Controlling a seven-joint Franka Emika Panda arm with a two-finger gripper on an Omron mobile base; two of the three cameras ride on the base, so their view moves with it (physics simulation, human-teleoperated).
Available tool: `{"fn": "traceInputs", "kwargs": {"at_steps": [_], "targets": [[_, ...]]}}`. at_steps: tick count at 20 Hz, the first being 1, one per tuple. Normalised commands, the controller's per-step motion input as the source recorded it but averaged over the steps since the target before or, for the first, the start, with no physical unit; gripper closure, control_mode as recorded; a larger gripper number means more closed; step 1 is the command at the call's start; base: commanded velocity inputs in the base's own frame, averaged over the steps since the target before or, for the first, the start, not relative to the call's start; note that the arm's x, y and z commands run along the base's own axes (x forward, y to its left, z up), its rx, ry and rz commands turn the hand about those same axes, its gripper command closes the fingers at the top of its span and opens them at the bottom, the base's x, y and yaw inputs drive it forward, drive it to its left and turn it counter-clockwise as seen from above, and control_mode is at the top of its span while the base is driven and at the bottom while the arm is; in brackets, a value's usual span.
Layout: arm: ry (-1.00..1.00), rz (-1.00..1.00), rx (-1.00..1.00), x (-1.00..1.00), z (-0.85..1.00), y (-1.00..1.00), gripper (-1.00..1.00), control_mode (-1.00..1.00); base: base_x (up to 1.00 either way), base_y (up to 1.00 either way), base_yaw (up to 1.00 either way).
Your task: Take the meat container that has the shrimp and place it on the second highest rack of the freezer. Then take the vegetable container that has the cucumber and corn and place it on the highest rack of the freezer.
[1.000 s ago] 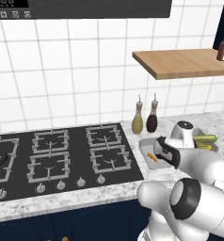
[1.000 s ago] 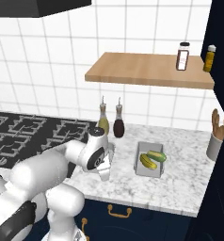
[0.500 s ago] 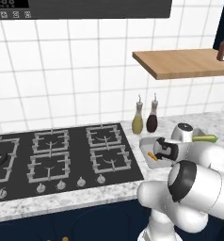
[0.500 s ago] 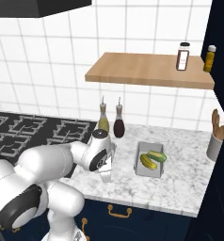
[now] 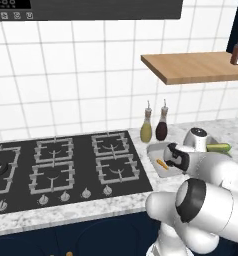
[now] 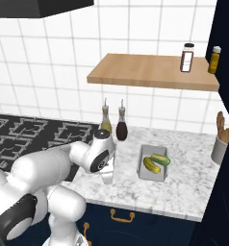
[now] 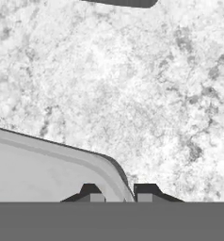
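Since a second ago the gripper has stayed low at the meat container, pinching its rim; the shrimp lies inside, on the marble counter.

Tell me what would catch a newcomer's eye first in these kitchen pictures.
First, the bulky white arm bent low over the marble counter, its gripper shut on the wall of the grey shrimp container just right of the black stove. Next, the second container farther right on the counter, holding a cucumber and corn. Above it hangs a wooden shelf with two jars.
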Motion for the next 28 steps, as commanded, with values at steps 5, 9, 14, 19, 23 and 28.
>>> {"fn": "traceInputs", "kwargs": {"at_steps": [5, 9, 14, 19, 23, 28], "targets": [[-0.22, 0.0, 0.0, -0.42, 0.94, 0.0, 1.0, -1.0, 0.0, 0.0, 0.0], [-0.15, 0.0, 0.0, -0.61, 1.0, 0.0, 1.0, -1.0, 0.0, 0.0, 0.0], [0.03, 0.0, 0.0, -0.8, 1.0, 0.0, 1.0, -1.0, 0.0, 0.0, 0.0], [0.16, 0.0, 0.03, -0.61, 1.0, 0.0, 1.0, -1.0, 0.0, 0.0, 0.0], [0.26, 0.09, 0.06, -0.08, 1.0, 0.07, 1.0, -1.0, 0.0, 0.0, 0.0], [0.27, 0.2, 0.01, -0.29, 1.0, 0.37, 1.0, -1.0, 0.0, 0.0, 0.0]]}}
